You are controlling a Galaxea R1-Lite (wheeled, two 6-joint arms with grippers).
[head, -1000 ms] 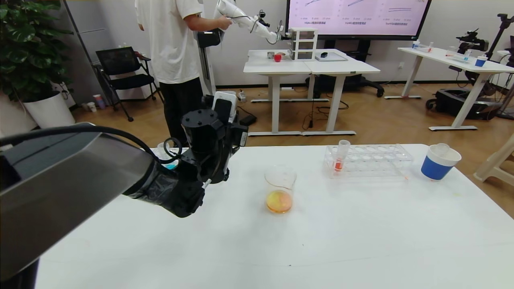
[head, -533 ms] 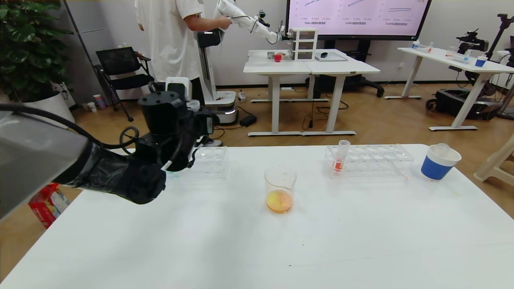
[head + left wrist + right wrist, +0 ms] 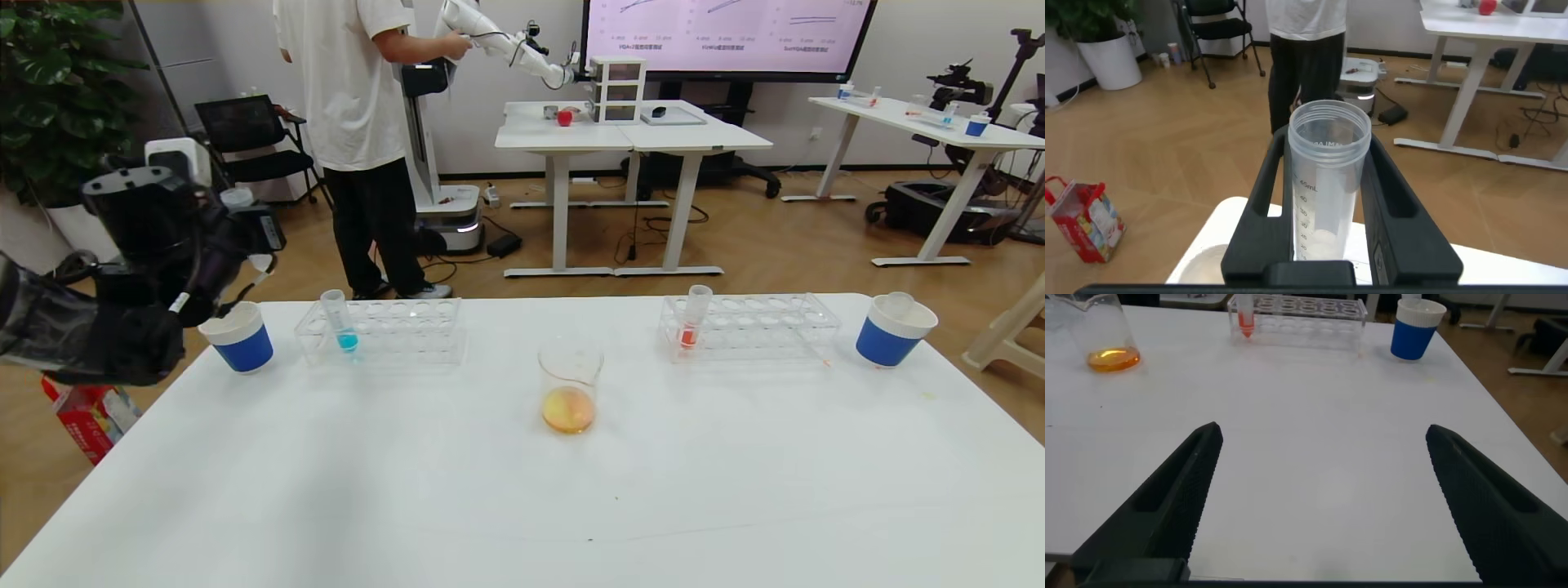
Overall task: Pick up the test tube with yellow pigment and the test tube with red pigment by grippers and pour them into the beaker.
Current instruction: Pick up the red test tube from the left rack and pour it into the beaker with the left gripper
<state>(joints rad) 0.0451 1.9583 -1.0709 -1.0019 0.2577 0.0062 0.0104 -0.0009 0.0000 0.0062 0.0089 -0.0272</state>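
Head view, one beaker (image 3: 570, 386), two racks, two cups, three tubes

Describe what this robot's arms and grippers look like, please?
The left gripper is black, on a chunky black jointed wrist with a small pale grey box on top and a thin black cable looping alongside. Seen from its wrist camera, it has two flat black fingers with long slots cut through them. The right gripper has two black, wedge-shaped fingers with finely ribbed inner faces.
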